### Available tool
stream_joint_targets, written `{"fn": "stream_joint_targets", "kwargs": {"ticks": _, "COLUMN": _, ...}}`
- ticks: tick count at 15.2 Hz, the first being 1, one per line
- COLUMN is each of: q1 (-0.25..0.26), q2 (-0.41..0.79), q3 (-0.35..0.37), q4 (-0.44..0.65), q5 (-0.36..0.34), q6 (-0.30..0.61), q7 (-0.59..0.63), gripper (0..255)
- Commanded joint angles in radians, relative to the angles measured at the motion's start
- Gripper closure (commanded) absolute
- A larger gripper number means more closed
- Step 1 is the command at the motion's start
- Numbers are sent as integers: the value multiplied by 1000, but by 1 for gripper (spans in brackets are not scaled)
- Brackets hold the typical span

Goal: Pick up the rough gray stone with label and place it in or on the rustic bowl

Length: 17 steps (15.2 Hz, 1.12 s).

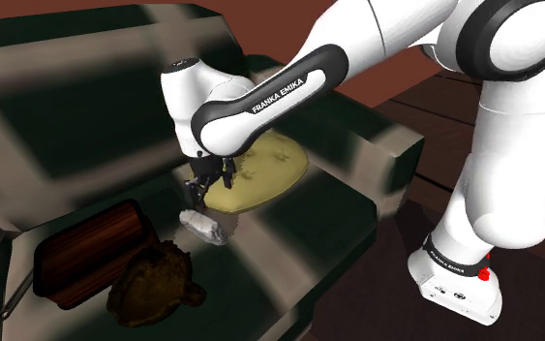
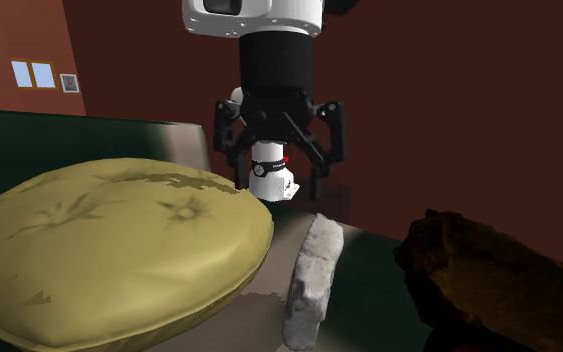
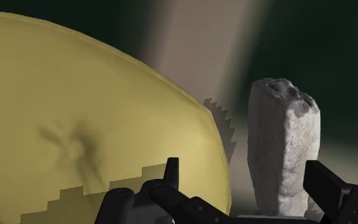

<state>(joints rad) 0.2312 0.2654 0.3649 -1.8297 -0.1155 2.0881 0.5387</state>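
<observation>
Living room of a home, dark green sofa with backrest and armrest, dark plank floor, red-brown wall with small framed pictures.

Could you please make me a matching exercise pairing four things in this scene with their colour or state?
Things:
1. stone
2. cushion
3. gripper
4. lumpy object

Descriptions:
A. open, holding nothing
B. dark brown
C. pale yellow
D. pale grey, lying beside the cushion

Pairs: 1-D, 2-C, 3-A, 4-B
</observation>
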Motion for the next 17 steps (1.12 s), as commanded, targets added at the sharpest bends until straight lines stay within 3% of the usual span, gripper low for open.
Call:
{"fn": "stream_joint_targets", "kwargs": {"ticks": 1, "q1": 27, "q2": 80, "q3": 3, "q4": 74, "q5": -26, "q6": 2, "q7": 23, "gripper": 0}}
{"fn": "stream_joint_targets", "kwargs": {"ticks": 4, "q1": 70, "q2": 194, "q3": 2, "q4": 197, "q5": -60, "q6": -10, "q7": 46, "gripper": 0}}
{"fn": "stream_joint_targets", "kwargs": {"ticks": 12, "q1": 79, "q2": 245, "q3": -10, "q4": 167, "q5": -81, "q6": 69, "q7": 59, "gripper": 0}}
{"fn": "stream_joint_targets", "kwargs": {"ticks": 17, "q1": 79, "q2": 245, "q3": -10, "q4": 167, "q5": -81, "q6": 69, "q7": 59, "gripper": 0}}
